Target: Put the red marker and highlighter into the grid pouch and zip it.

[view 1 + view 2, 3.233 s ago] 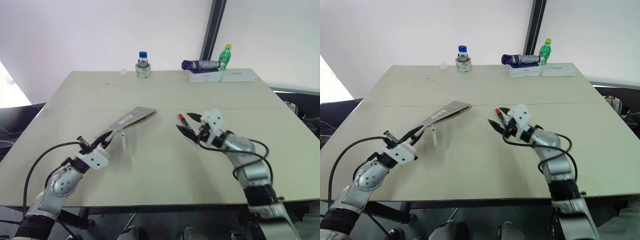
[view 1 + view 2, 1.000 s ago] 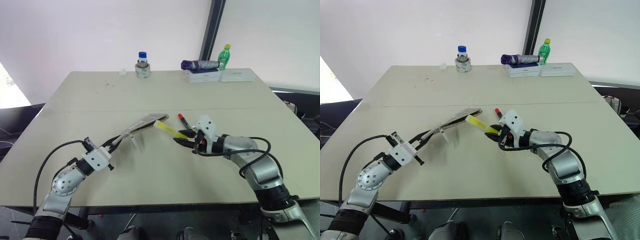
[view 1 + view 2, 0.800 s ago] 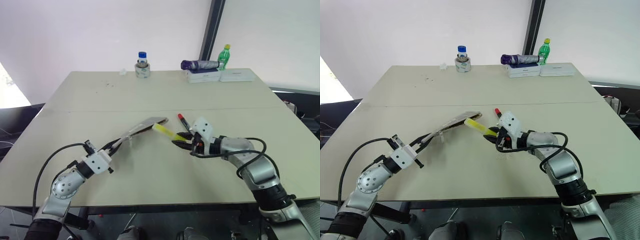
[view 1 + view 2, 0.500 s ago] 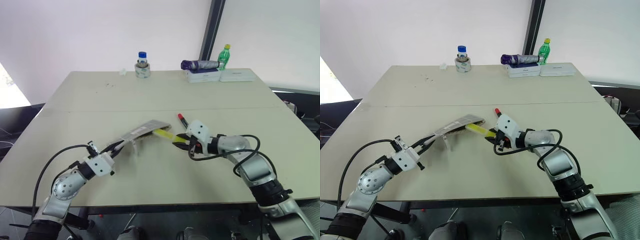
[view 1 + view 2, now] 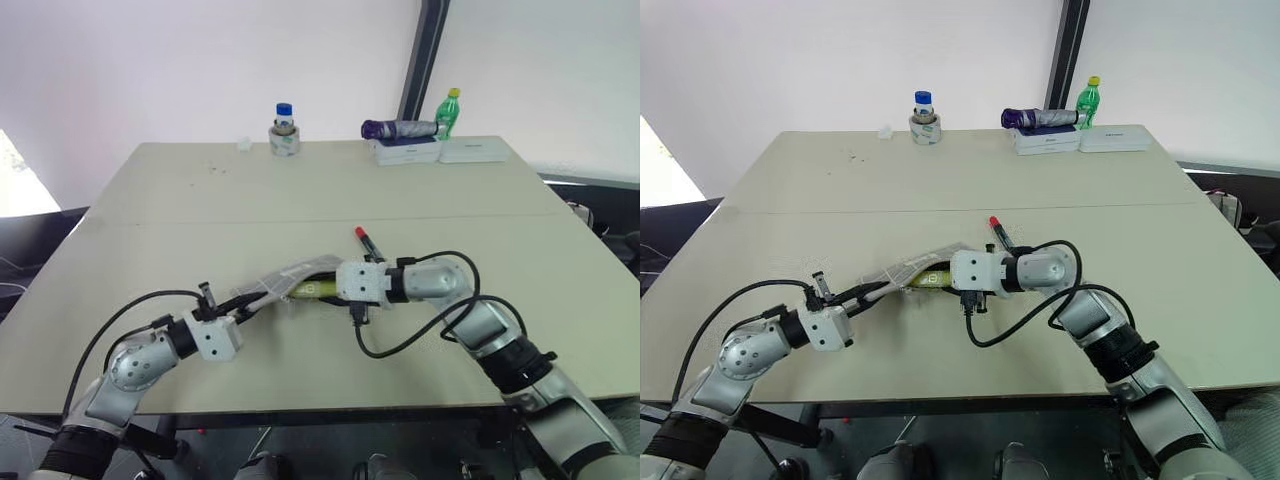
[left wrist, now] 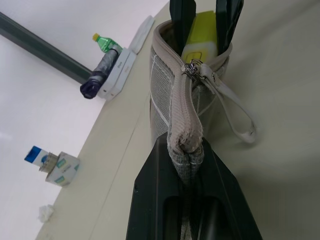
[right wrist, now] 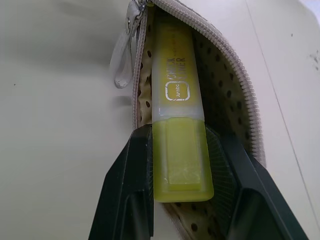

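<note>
The highlighter (image 7: 178,120) is lodged part-way inside the open mouth of the grid pouch (image 5: 908,273), its front end among the dotted lining and its rear cap clamped between the two black fingers of the right gripper (image 7: 181,165), which are closed against its sides. The pouch is seen near the front middle of the table (image 5: 300,190), between the two arms. Its closed end is pinched flat by the left gripper (image 6: 186,152), whose fingers are pressed together on the fabric — the zip is drawn back, and the pull cord (image 6: 235,112) hangs loose from the slider beside the opening.

The red marker (image 5: 364,240) lies on the table just beyond the right gripper, apart from the pouch and touched by nothing.

Along the far edge of the table are found a small jar with a blue lid (image 5: 286,128), a folded purple umbrella (image 5: 398,129) laid on a white box (image 5: 408,151), and a green bottle (image 5: 452,110) standing upright beside them.
</note>
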